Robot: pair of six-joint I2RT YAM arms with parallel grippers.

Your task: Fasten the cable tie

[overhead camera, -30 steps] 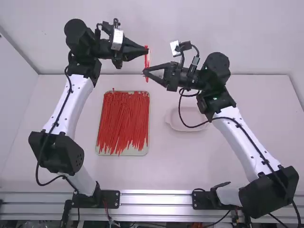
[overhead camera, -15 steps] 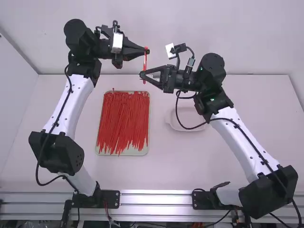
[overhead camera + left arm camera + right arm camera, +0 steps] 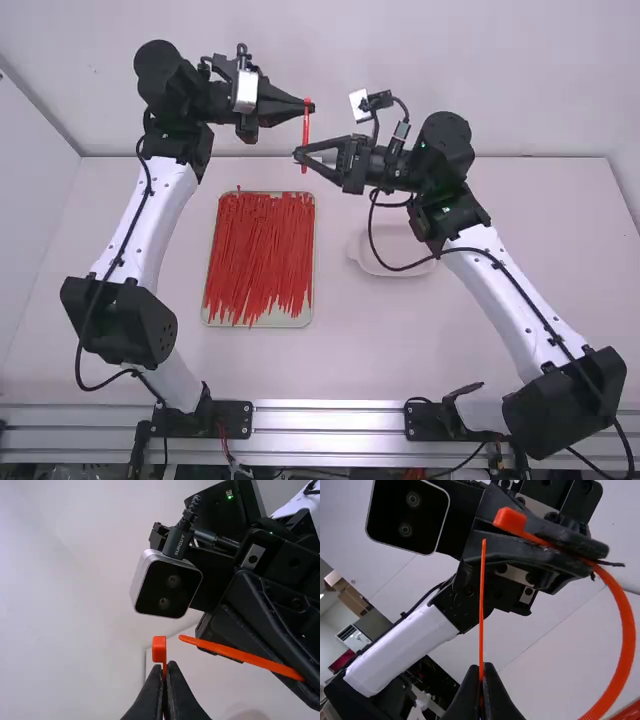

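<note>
A red cable tie (image 3: 306, 135) hangs in the air above the table's far side, bent into a loop. My left gripper (image 3: 303, 103) is shut on the tie's square head (image 3: 159, 649), seen close up in the left wrist view. Just below and to the right, my right gripper (image 3: 297, 154) is shut on the thin tail (image 3: 482, 605). In the right wrist view the tail points up toward the head (image 3: 510, 517), with its tip just short of the head. The rest of the strap curves round in an arc (image 3: 626, 645).
A shallow tray (image 3: 256, 324) with a great many loose red cable ties (image 3: 260, 255) lies left of the table's middle. A white dish (image 3: 395, 262) sits to its right, under the right arm. The table's near half is bare.
The right gripper has shifted left with the tail, closer to the head held by the left gripper. The left arm has hardly moved.
</note>
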